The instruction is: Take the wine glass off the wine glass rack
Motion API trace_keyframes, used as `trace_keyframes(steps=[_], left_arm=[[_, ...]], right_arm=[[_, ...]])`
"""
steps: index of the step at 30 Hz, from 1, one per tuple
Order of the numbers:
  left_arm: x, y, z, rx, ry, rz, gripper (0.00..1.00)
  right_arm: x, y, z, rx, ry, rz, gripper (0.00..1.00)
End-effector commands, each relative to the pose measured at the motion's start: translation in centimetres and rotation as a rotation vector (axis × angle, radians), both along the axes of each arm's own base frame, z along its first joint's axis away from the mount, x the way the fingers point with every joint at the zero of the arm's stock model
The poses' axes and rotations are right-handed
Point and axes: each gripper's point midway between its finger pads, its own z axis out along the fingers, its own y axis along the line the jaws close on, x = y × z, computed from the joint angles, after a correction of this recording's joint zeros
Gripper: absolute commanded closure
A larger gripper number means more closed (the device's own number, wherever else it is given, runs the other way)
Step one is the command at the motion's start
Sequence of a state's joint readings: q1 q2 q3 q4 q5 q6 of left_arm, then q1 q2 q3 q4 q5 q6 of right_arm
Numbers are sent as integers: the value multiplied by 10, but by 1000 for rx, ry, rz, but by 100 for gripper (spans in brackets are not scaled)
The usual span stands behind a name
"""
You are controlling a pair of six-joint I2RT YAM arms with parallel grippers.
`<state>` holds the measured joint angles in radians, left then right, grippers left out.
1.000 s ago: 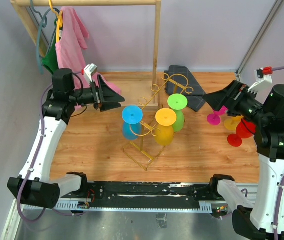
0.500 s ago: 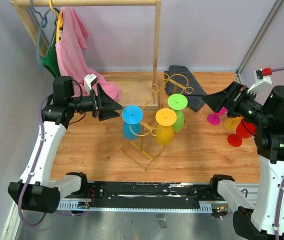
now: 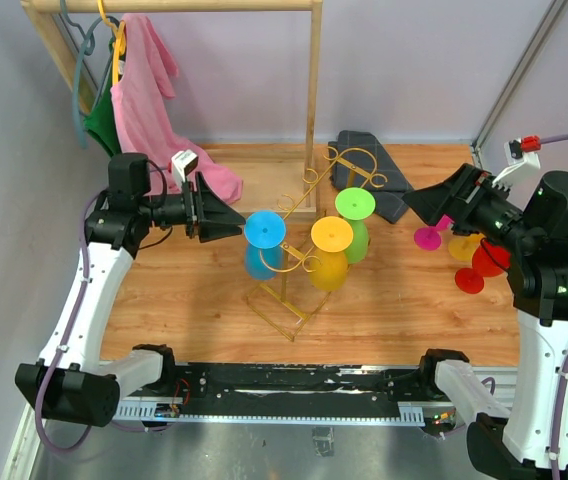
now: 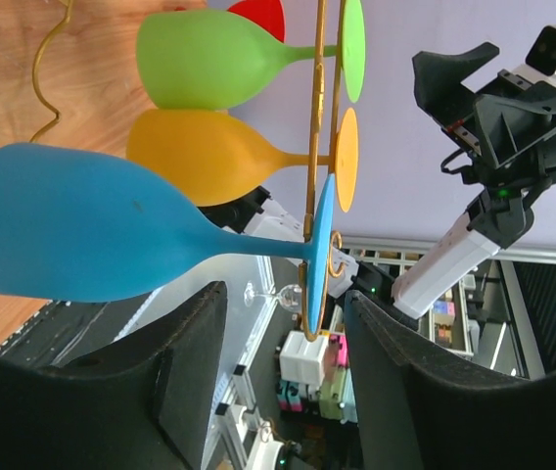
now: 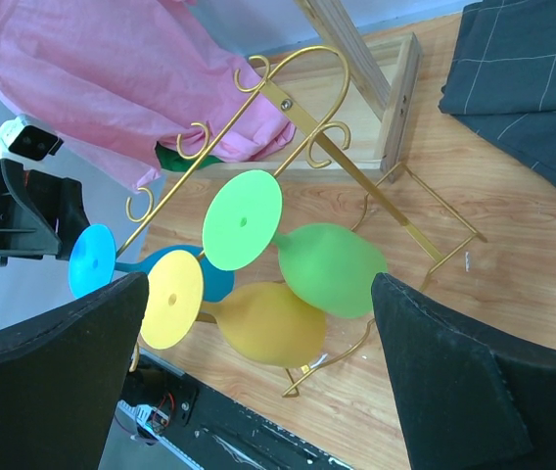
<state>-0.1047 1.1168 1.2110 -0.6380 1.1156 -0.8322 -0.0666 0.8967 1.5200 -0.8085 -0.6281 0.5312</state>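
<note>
Blue wine glass [image 3: 264,231] hangs bowl-down from the leftmost hook of the wine glass rack [image 5: 302,117], in the middle of the counter [image 3: 189,300], with a yellow glass [image 3: 331,236] and a green glass [image 3: 355,204] just to its right. Our left tool [image 3: 234,222] sits just left of its foot, jaws apart and grasping nothing; our right tool [image 3: 419,203], well to the right, is released too. We judge a sideways pull could drag the light rack over or knock the neighbours.
</note>
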Motion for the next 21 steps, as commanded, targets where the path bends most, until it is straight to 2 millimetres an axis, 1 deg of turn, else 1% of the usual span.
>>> trace_keyframes(steps=[1, 5, 10, 14, 21], left_arm=[[-7, -4, 8, -17, -2, -40, 45], [-6, -6, 10, -16, -4, -46, 46], [-6, -8, 10, -14, -4, -54, 53], [-7, -10, 10, -13, -4, -63, 54], [-6, -11, 11, -12, -9, -68, 64]], right_arm=[[0, 4, 0, -6, -16, 19, 1], [1, 4, 0, -6, -17, 20, 1], [1, 5, -2, -8, -15, 20, 1], [1, 5, -4, -7, -10, 21, 2], [0, 6, -5, -7, -10, 23, 1]])
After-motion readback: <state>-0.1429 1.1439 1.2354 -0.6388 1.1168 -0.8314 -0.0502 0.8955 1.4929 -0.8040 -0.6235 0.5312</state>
